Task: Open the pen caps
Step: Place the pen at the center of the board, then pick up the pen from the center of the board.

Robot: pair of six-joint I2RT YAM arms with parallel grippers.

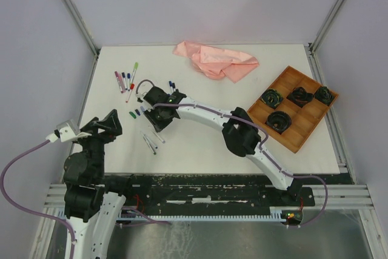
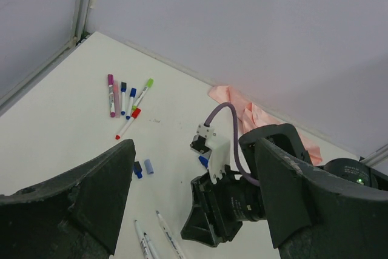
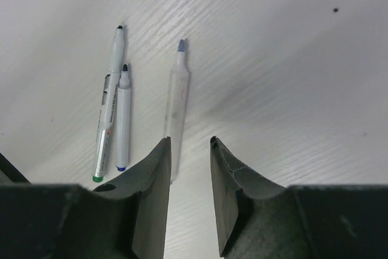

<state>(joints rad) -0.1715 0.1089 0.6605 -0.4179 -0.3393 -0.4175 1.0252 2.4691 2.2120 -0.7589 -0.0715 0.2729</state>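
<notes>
My right gripper [image 3: 190,144] [image 1: 159,124] hangs open low over the table with nothing between its fingers. An uncapped white pen with a grey-blue tip [image 3: 176,98] lies just ahead of it, its rear end beside the left finger. Two more uncapped pens [image 3: 114,113] [image 1: 149,144] lie side by side further left. Loose pen caps, one navy [image 2: 138,169] and one grey-blue [image 2: 148,166], rest on the table, and a green cap [image 1: 133,114] lies near them. Several capped pens [image 2: 126,98] [image 1: 125,80] sit at the far left. My left gripper [image 2: 194,147] [image 1: 108,123] is open and empty, raised at the left.
A crumpled pink cloth [image 1: 216,60] lies at the back. A wooden tray [image 1: 307,124] with black coiled parts stands at the right. Two small blue-capped items [image 1: 171,84] sit just behind the right wrist. The right arm stretches across the table's middle.
</notes>
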